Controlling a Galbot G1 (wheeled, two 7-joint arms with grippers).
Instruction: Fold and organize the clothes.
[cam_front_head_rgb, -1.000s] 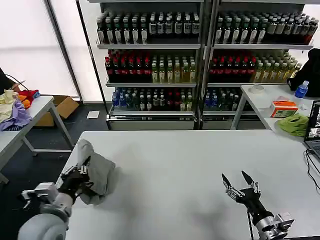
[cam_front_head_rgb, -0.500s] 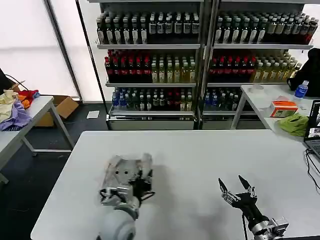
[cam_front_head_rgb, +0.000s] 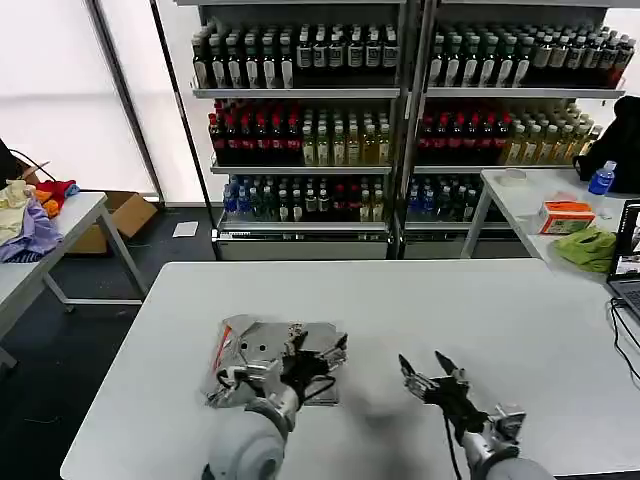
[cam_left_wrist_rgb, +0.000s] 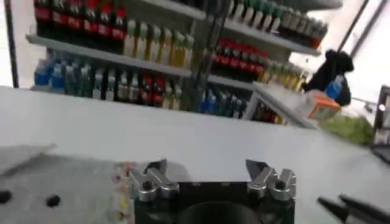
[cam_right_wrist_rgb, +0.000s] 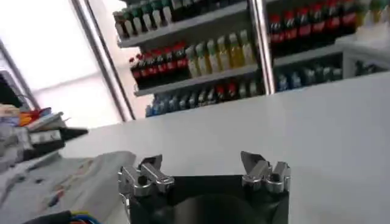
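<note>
Shirt, light grey, lies folded flat on the white table toward its left near part in the head view. Red edging shows at its left end; two dark dots sit on its upper face. The left tool is moving above the shirt's right part, its arm covering the cloth's near part. The right tool stands apart to the right over bare table, its fingers spread.

From the left wrist view, the left tool has its two fingers wide apart with nothing between them. The shirt lies beside one finger, a strip of multicoloured print at its edge and two dark dots near the frame's border; the rest is cut off.

From the right wrist view, the right tool is likewise spread and empty, and the shirt lies blurred beyond one finger, faint coloured marks on it.
</note>
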